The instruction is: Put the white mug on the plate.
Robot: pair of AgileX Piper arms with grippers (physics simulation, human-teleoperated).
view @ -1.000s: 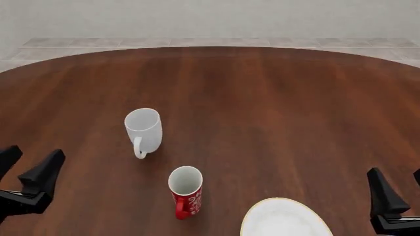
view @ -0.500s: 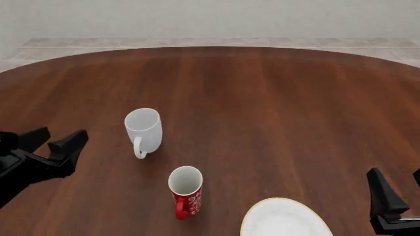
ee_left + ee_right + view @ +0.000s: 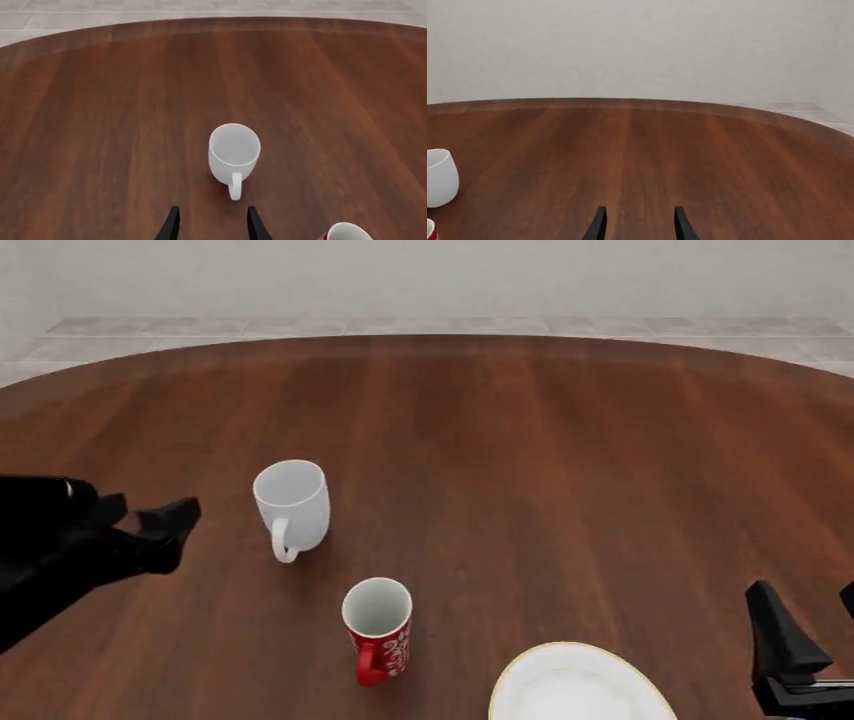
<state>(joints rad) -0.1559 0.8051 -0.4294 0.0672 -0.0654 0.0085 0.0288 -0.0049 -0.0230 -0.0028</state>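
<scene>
Nearest the arms, the round flat white plate with a thin tan rim [image 3: 579, 687] lies at the near edge of the dark wooden bench [image 3: 561, 460], partly cut off by the front view. Nothing rests on it, so the task is judged not yet begun in substance: grasp, carry and placement all remain.

The right gripper [image 3: 801, 640] sits at the near right, beside the plate; its fingers are parted and hold nothing. Just left of the plate stands the red mug with white pattern and white interior [image 3: 378, 628], upright.

Farther out stands the plain all-white ceramic mug [image 3: 292, 506], upright on the bench, its loop handle turned toward the arms. The left gripper [image 3: 140, 520] hangs near it on its left, apart from it; the left wrist view shows its fingers [image 3: 172, 226] spread and empty, lined up on the handle.

The red mug stands between the white mug and the plate; a direct low carry would likely strike it.
</scene>
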